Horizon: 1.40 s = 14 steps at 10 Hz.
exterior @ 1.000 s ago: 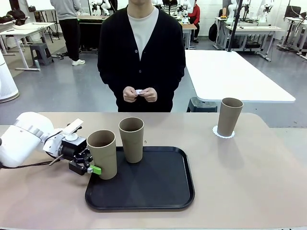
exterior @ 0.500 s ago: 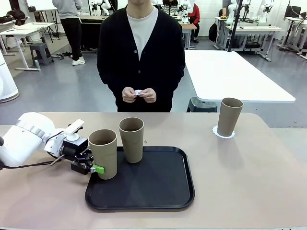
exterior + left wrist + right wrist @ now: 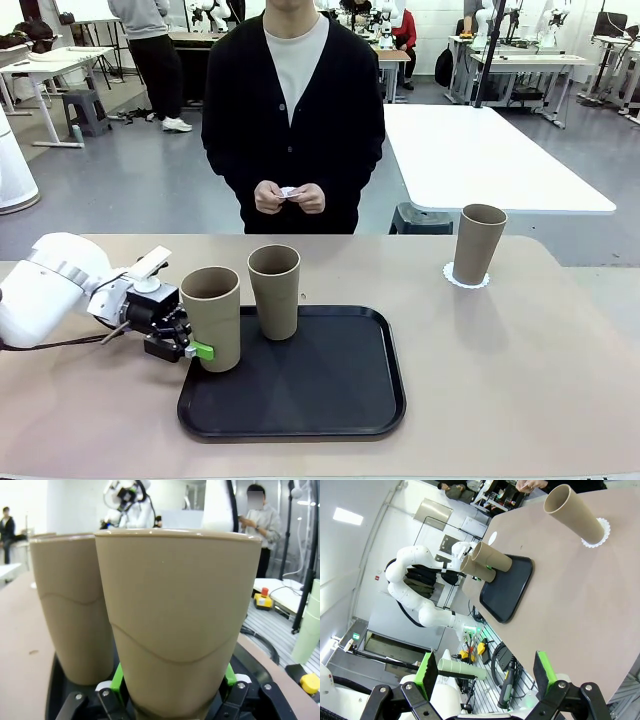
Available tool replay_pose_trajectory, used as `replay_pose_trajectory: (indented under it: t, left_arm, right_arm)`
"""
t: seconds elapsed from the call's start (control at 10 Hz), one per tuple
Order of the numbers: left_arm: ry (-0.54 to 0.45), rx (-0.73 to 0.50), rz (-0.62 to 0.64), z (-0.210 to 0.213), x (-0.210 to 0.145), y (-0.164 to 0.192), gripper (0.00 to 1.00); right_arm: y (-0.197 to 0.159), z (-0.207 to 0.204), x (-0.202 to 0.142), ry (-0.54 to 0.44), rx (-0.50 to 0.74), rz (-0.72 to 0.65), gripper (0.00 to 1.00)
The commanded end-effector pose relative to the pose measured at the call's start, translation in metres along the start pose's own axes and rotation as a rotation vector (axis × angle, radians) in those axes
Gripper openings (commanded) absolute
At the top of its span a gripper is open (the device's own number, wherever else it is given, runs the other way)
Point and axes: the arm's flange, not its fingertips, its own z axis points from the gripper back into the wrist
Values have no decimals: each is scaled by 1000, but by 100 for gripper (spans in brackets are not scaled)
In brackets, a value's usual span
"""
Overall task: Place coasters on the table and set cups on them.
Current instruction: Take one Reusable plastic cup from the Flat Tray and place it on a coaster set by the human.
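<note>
Front view, lower left: reaching in low from the left edge, clamping left gripper (image 3: 195, 348) on the nearer cup (image 3: 212, 315) at the black tray's (image 3: 330, 400) left side; holding right gripper (image 3: 485, 667) spread wide, empty.

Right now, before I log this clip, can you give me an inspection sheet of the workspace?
Surface: beige table, with a black tray on its near left part.
Job's things: left cup and middle cup stand on the tray; the third cup stands on a coaster at the far right.
Clutter: nothing seen.
Grippers: left gripper shut on the left cup, low on its wall; right gripper open, holding nothing.
Cables: a black cable trails along the left arm.
Surroundings: a person at the far side holds a small white thing in both hands; a white table stands behind.
</note>
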Motion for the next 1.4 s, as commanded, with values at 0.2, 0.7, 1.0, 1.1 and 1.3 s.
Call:
replay_pose_trajectory:
  t: [0.2, 0.7, 1.0, 1.1, 1.3]
  left_arm:
    - [43, 92, 0, 59, 112, -64, 24]
    - [6, 157, 50, 90, 175, -82, 24]
    - [24, 147, 36, 92, 174, -82, 24]
    - [24, 147, 36, 92, 174, -82, 24]
    - [24, 147, 36, 92, 174, -82, 24]
  right_arm:
    - [0, 0, 0, -1, 5, 7, 100]
    - [0, 0, 0, -1, 5, 7, 100]
    - [0, 0, 0, -1, 5, 7, 100]
    - [0, 0, 0, -1, 5, 7, 100]
    - [0, 0, 0, -1, 5, 7, 100]
